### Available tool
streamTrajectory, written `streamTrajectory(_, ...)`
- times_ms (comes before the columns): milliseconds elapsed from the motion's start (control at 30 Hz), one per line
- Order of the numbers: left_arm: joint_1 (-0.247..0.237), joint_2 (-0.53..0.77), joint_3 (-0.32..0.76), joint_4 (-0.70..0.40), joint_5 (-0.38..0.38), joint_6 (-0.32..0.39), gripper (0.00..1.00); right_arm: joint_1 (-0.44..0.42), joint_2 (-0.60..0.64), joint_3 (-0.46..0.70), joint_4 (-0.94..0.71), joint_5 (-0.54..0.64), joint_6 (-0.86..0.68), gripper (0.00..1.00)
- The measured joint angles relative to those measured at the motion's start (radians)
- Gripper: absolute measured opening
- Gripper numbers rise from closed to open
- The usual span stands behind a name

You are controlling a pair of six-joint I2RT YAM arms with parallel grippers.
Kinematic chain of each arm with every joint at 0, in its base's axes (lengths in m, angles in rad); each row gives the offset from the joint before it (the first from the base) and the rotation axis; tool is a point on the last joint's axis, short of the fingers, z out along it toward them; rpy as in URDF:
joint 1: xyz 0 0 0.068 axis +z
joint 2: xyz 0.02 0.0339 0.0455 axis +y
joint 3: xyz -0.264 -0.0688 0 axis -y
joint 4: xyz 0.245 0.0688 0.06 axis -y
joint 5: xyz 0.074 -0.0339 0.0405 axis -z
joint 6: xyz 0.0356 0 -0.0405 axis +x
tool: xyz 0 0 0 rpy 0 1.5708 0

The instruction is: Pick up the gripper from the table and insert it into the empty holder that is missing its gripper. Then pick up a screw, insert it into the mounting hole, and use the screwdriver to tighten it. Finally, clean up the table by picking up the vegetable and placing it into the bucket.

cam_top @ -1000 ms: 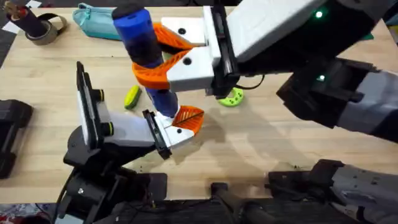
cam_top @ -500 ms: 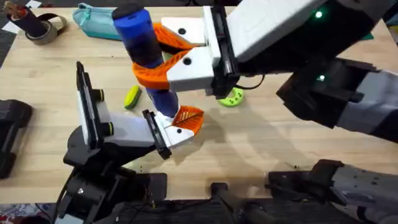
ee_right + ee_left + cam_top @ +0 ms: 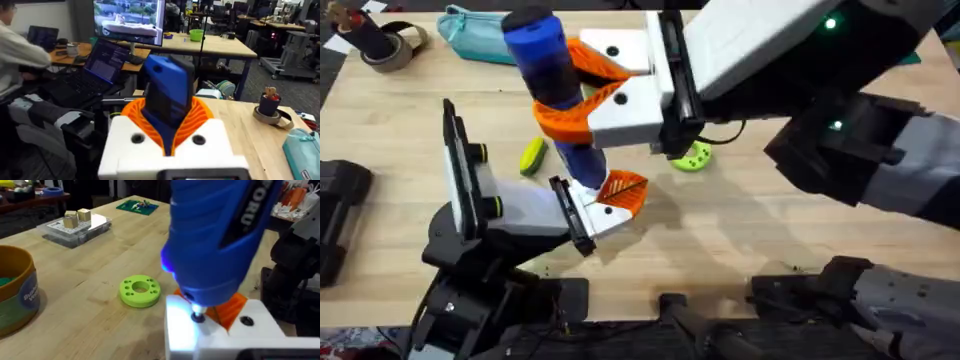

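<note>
My right gripper (image 3: pixel 582 95) reaches across the table and is shut on the blue screwdriver (image 3: pixel 552 75), its orange pads (image 3: pixel 200 117) clamping the barrel (image 3: pixel 167 97). The screwdriver stands nearly upright, and its tip (image 3: pixel 198 316) rests in a hole on the white holder (image 3: pixel 210 330). The holder (image 3: pixel 590 215) is one of the two visible fingers of my left gripper (image 3: pixel 550 212), which is shut. The orange gripper (image 3: pixel 625 190) sits seated on the holder's end (image 3: pixel 231 306). The yellow-green vegetable (image 3: pixel 531 157) lies on the table beside the left arm. The ochre bucket (image 3: pixel 12 297) stands apart. No screw can be made out.
A lime-green disc with holes (image 3: pixel 692 157) lies near the screwdriver (image 3: pixel 140 290). A teal pouch (image 3: pixel 480 35) and a tape roll (image 3: pixel 385 45) sit at the far left. A clear box with small blocks (image 3: pixel 75 227) is farther off.
</note>
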Motion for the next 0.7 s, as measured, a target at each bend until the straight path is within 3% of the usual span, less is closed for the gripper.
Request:
streamTrajectory(467, 0.000, 0.000, 0.000, 0.001, -0.001, 0.000, 0.016, 0.010, 0.000, 0.005, 0.025, 0.000, 0.000, 0.044)
streamTrajectory(567, 0.000, 0.000, 0.000, 0.001, -0.001, 0.000, 0.016, 0.010, 0.003, 0.046, -0.055, -0.001, 0.000, 0.046)
streamTrajectory(700, 0.000, 0.000, 0.000, 0.001, -0.001, 0.000, 0.016, 0.006, 0.013, 0.216, -0.285, 0.001, -0.039, 0.044)
